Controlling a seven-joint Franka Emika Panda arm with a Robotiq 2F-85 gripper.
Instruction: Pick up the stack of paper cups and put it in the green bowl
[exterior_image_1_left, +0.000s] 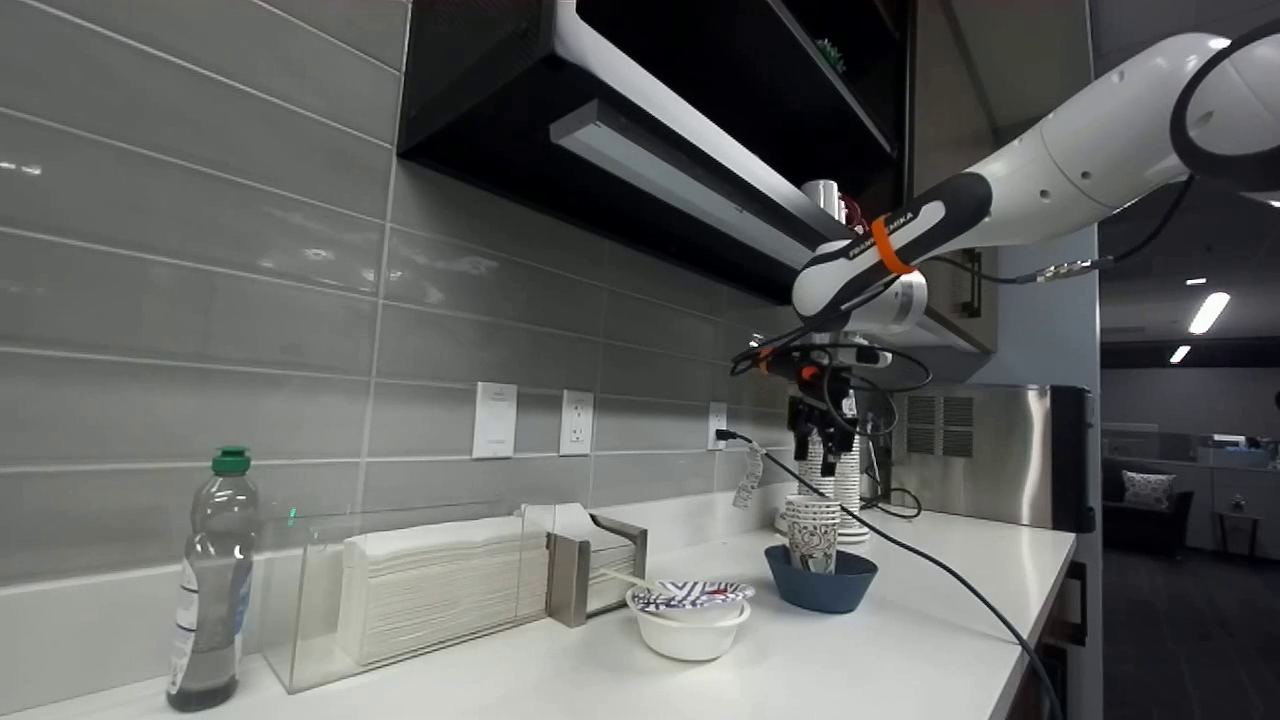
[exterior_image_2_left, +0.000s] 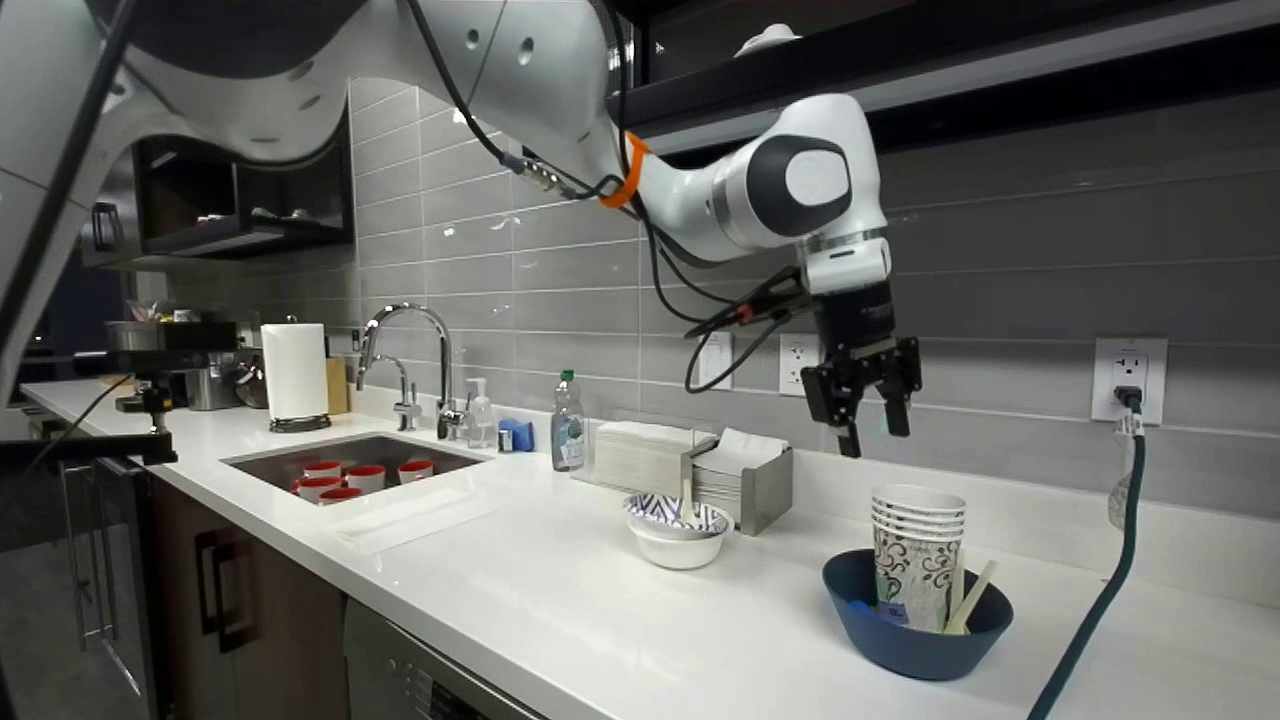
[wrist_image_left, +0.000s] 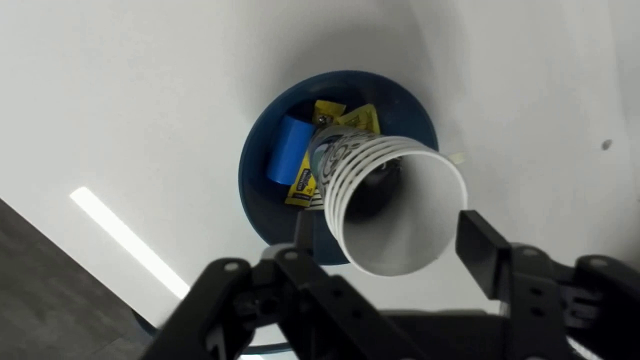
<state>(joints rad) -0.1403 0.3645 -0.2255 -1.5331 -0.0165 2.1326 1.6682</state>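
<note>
The white arm (exterior_image_1_left: 1080, 150) reaches outward in both exterior views, bent at the wrist (exterior_image_2_left: 848, 264), black pincer (exterior_image_2_left: 873, 433) pointing down, its fingers (wrist_image_left: 481, 250) spread apart

Cup stack (exterior_image_2_left: 918, 560) in bowl (exterior_image_2_left: 915, 652), gripper (exterior_image_2_left: 873, 430) above, counter (exterior_image_2_left: 700, 640) beneath

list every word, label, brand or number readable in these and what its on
"FRAN ... MIKA": on the robot arm; letters between are covered or unclear at the orange band.
Lowest yellow packet in the wrist view: dark label, too blurred to read.
Dish soap bottle: label too small to read.
Power cord tag: print too small to read.
No numbers can be made out.
</note>
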